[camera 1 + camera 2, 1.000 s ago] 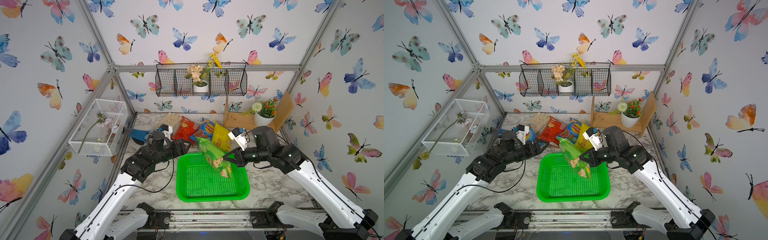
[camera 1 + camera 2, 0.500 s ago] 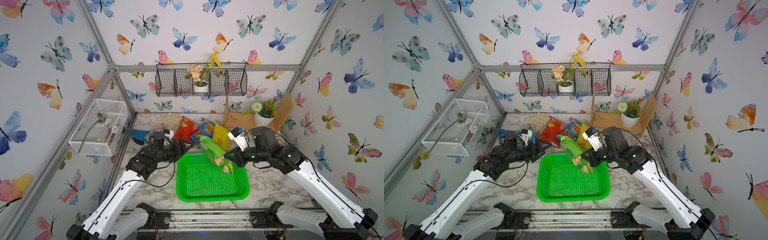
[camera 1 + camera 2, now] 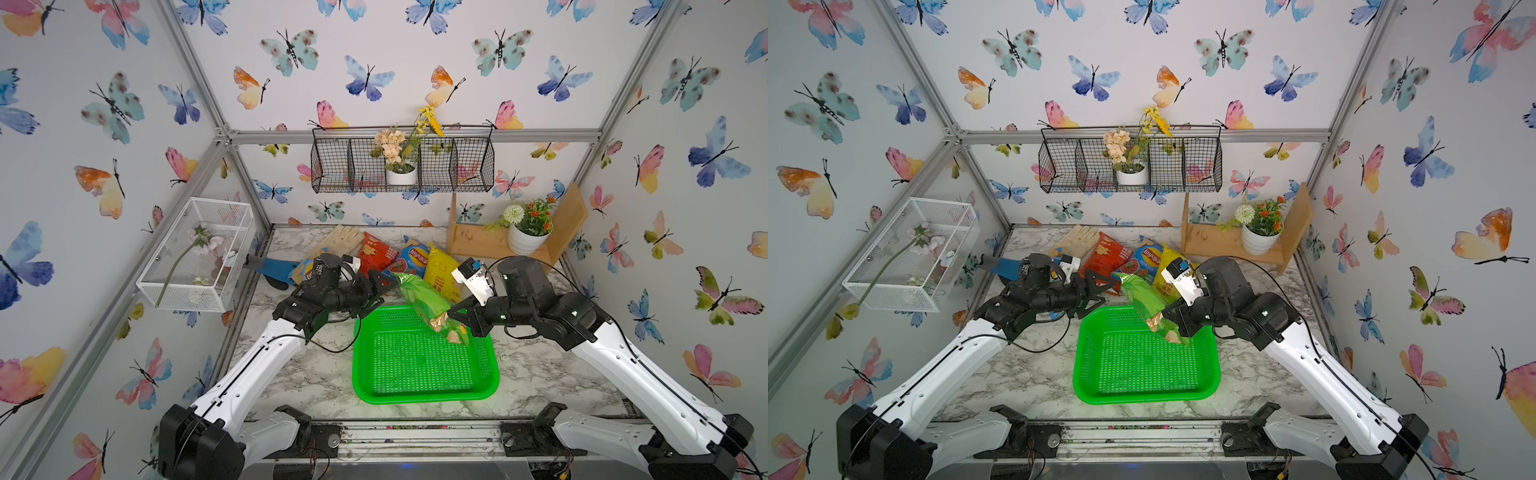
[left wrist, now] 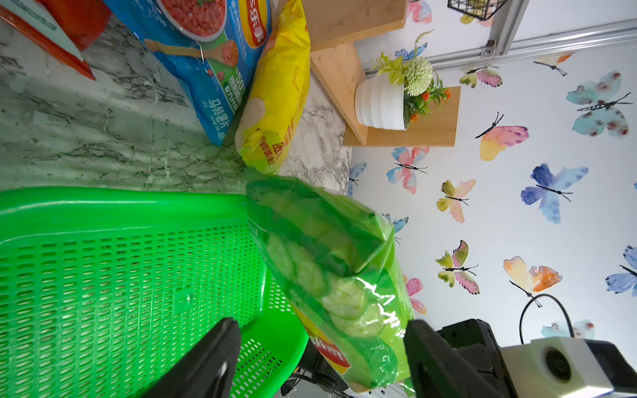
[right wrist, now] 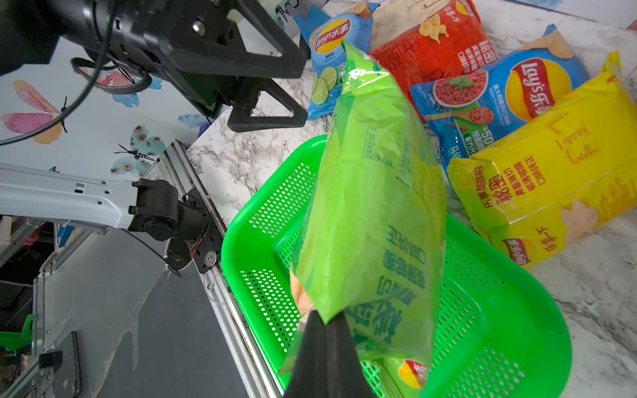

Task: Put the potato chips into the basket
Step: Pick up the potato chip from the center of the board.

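Observation:
My right gripper is shut on the lower edge of the green potato chips bag. The bag hangs tilted over the far right part of the green basket, which is otherwise empty. My left gripper stands open just left of the bag's top end, not touching it. Red, blue and yellow potato chips bags lie on the table behind the basket. A second blue bag lies partly hidden behind my left arm.
A beige glove and a blue glove lie at the back left. A wooden shelf with a flower pot stands at the back right. A white mesh box hangs on the left wall and a black wire basket on the back wall.
My left gripper has moved right, closer to the top end of the green bag, staying open. The right gripper has stayed about where it was and keeps its hold.

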Available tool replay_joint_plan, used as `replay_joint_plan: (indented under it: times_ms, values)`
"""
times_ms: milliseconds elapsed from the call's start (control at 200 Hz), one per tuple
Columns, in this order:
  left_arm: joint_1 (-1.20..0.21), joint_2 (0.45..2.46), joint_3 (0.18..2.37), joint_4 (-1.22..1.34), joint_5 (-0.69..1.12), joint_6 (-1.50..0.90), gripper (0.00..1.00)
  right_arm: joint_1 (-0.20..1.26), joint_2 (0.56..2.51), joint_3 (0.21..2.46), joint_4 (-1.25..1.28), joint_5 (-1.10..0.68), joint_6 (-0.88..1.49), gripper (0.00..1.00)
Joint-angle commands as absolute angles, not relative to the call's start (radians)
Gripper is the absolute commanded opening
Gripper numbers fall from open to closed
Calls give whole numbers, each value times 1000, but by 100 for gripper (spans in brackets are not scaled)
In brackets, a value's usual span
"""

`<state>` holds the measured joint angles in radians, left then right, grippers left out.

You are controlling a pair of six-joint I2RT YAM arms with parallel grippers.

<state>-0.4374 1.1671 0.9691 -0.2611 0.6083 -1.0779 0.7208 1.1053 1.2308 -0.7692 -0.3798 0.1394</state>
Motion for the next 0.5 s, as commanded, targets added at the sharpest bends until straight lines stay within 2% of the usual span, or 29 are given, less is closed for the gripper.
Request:
replay_joint_plan:
  times_ms: [0, 496]
  values:
    - [-430, 1199, 993, -215, 678, -1092, 81, 735, 1107, 1223, -733, -346, 107, 1]
    - [-413, 1224, 966, -155, 678, -1135, 81, 769, 1112, 1206, -731, -291, 72, 1]
